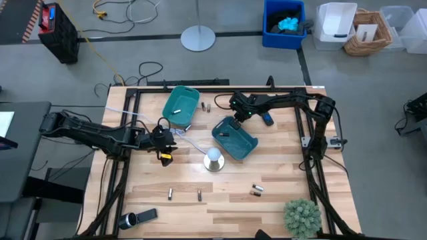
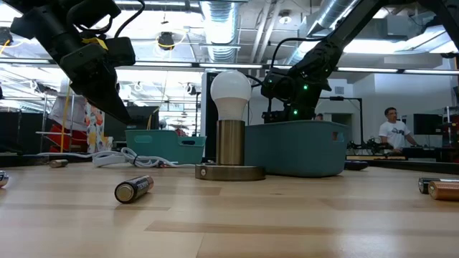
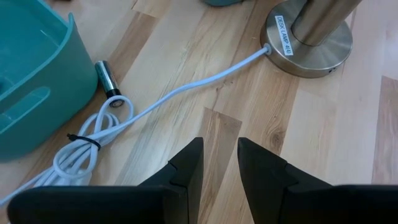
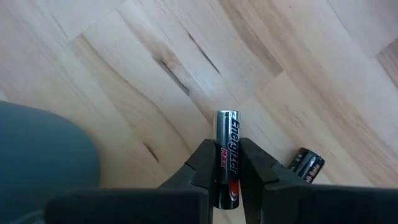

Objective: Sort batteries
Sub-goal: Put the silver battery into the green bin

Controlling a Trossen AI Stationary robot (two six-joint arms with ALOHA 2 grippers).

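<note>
- Flashlight-like cylinder (image 1: 128, 220) and a black bar (image 1: 147, 214) lie at the near left corner of the table (image 1: 280, 170).
- The left gripper (image 1: 165, 141) hangs above the left half of the table, its fingers (image 3: 186, 165) a narrow gap apart with nothing between them; bare wood shows through the gap.
- Below it, one battery (image 3: 107, 78) lies just beside the wall of the left teal bin (image 1: 181, 107), next to a coiled white cable (image 3: 93, 140).
- Two batteries (image 1: 170, 193) (image 1: 199, 195) lie on the near boards, apart from each other.
- A desk lamp (image 1: 213, 158) with a white bulb stands mid-table.
- The right teal bin (image 1: 235, 138) sits tilted just behind the lamp.
- The right gripper (image 1: 235, 107) is behind that bin, its fingers clamped on an Energizer battery (image 4: 226, 155), still on the wood; another battery (image 4: 307, 165) lies on the wood just beside.
- A pair of batteries (image 1: 256, 191) rests near the front right.
- A green plant (image 1: 302, 217) occupies the near right corner.
</note>
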